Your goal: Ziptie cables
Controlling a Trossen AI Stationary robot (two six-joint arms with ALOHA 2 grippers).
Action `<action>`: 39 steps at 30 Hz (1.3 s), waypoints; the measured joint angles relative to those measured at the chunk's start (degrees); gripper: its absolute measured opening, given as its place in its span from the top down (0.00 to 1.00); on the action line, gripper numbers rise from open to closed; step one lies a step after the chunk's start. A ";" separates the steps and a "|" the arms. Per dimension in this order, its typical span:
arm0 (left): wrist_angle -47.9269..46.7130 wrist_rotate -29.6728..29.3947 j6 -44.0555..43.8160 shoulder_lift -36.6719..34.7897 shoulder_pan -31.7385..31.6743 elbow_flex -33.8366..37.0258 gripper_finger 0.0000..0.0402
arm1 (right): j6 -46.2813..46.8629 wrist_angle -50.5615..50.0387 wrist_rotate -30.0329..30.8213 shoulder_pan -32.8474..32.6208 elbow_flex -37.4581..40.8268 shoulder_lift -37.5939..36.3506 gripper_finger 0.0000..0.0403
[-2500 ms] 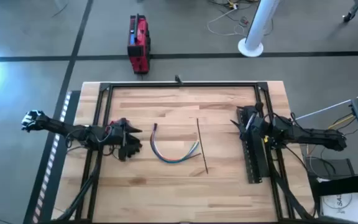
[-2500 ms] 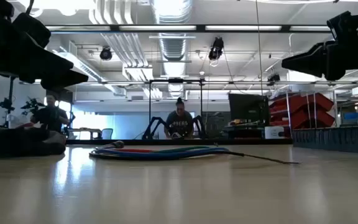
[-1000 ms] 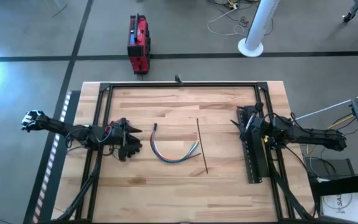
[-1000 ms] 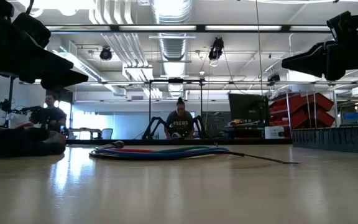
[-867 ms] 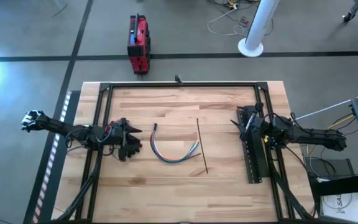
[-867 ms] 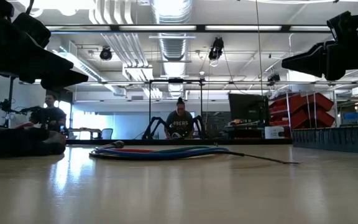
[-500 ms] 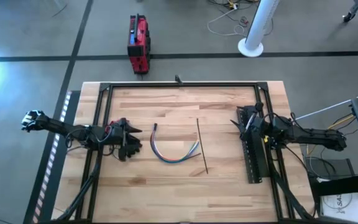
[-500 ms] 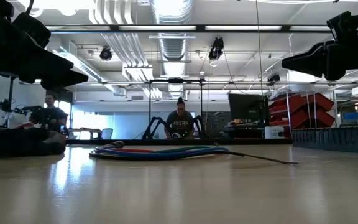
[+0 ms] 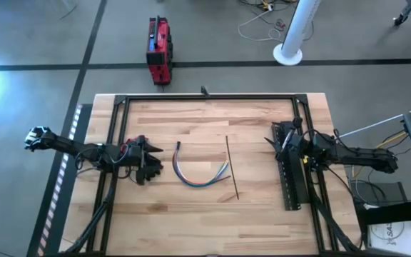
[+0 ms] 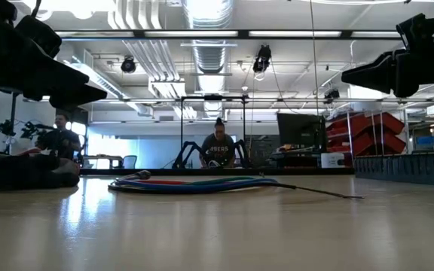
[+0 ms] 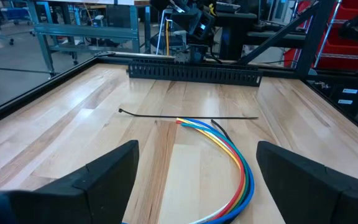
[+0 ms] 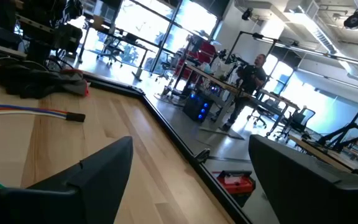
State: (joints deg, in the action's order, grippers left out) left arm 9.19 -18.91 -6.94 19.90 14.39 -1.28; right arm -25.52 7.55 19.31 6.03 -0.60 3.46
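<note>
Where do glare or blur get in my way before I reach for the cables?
High view: cables and ziptie evenly lit, though the ziptie is hair-thin. Low view: tabletop mirrors the ceiling lights; cables foreshortened flat. Left wrist view: left gripper fingers blurred, cables sharp.

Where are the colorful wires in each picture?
High view: the cables lie mid-table in a curve, just left of the ziptie.
Low view: the cables show as a flat coloured band at the middle, on the table.
Left wrist view: the cables curve at the centre, the ziptie beyond them.
Right wrist view: only an end of the cables shows at the left edge.
Shared landmark: the ziptie, seen in high, low and left wrist views.
</note>
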 joint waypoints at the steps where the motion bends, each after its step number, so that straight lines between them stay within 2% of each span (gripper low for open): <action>1: 0.01 0.01 0.00 -0.02 0.01 0.01 0.22 | 0.00 0.00 0.01 0.00 -0.01 0.00 0.23; 17: 0.02 0.00 -0.01 -0.02 0.01 0.00 0.22 | -0.29 0.04 0.03 -0.01 -0.02 0.00 0.23; 24: 0.02 -0.01 0.00 -0.01 0.01 0.00 0.22 | -27.29 3.58 0.22 0.01 0.00 -0.02 0.23; 27: 0.02 -0.01 0.00 -0.02 0.02 0.02 0.22 | -33.00 3.28 0.22 0.01 0.00 0.00 0.23; 30: 0.02 0.00 0.00 0.00 0.00 0.01 0.22 | -33.22 3.26 0.12 0.01 -0.02 0.00 0.23; 32: 0.02 0.00 0.00 -0.01 0.01 0.00 0.22 | -29.81 3.34 -1.34 0.01 -0.02 0.00 0.23; 33: 0.02 -0.01 0.00 -0.02 0.02 0.00 0.22 | -24.59 3.45 -3.35 0.01 -0.01 0.00 0.23; 38: 0.02 0.00 -0.01 -0.02 0.01 0.00 0.22 | 20.74 4.04 -20.44 -0.01 -0.02 -0.02 0.23; 39: 0.02 0.01 0.00 -0.02 0.01 0.01 0.22 | 26.03 4.37 -22.28 -0.01 -0.02 0.01 0.23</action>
State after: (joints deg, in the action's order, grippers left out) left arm 9.21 -18.90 -6.94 19.88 14.41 -1.27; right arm 0.52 11.92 -2.97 6.02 -0.62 3.47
